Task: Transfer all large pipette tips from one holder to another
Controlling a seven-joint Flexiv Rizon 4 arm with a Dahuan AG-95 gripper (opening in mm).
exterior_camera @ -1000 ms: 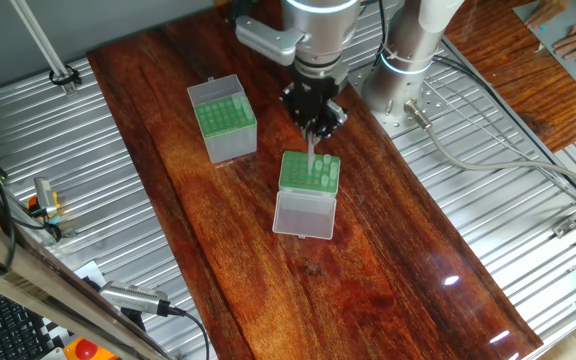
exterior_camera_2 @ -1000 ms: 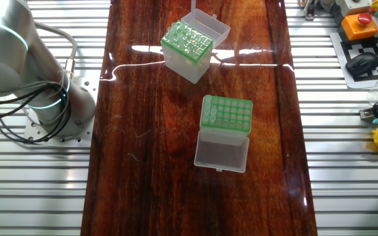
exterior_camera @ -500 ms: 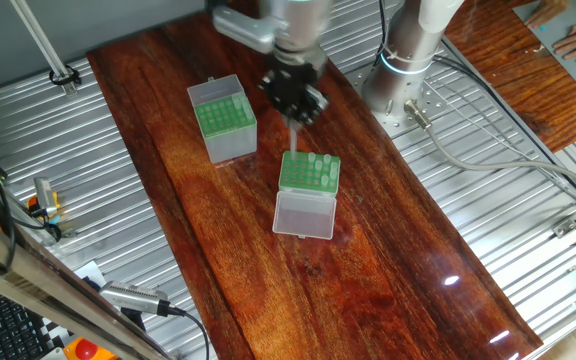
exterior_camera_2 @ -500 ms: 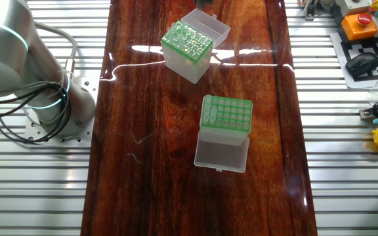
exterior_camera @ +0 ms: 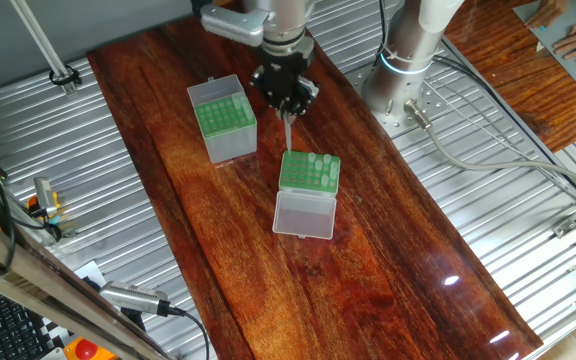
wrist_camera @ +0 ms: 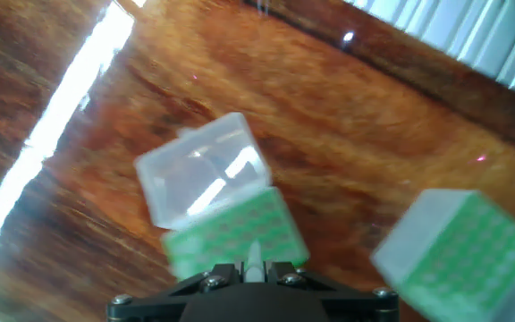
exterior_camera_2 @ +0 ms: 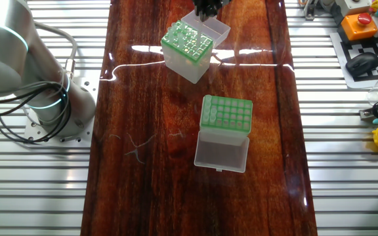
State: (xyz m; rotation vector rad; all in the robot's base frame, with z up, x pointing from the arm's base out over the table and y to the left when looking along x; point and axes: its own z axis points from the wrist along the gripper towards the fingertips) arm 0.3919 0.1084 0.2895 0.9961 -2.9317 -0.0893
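Note:
My gripper (exterior_camera: 286,106) hangs above the wooden table between the two boxes, shut on one large pipette tip (exterior_camera: 288,130) that points down. The hand view shows the large pipette tip (wrist_camera: 253,261) pinched between the fingers of the gripper (wrist_camera: 253,268). The whitish holder (exterior_camera: 309,172) with its green rack and flat clear lid (exterior_camera: 304,214) stands just below and right of the tip, with tips standing in its far row. The taller grey box (exterior_camera: 224,118) stands to the left. In the other fixed view the gripper (exterior_camera_2: 206,8) shows at the top edge, behind the grey box (exterior_camera_2: 188,44).
The robot base (exterior_camera: 408,60) with cables stands on the ribbed metal at the back right. Ribbed metal flanks the wooden table (exterior_camera: 388,270) on both sides. A button box (exterior_camera_2: 361,23) and small items lie at the right edge of the other fixed view.
The gripper has drawn away from the whitish holder with the tip and moved left toward the grey box. It now enters the top of the other fixed view.

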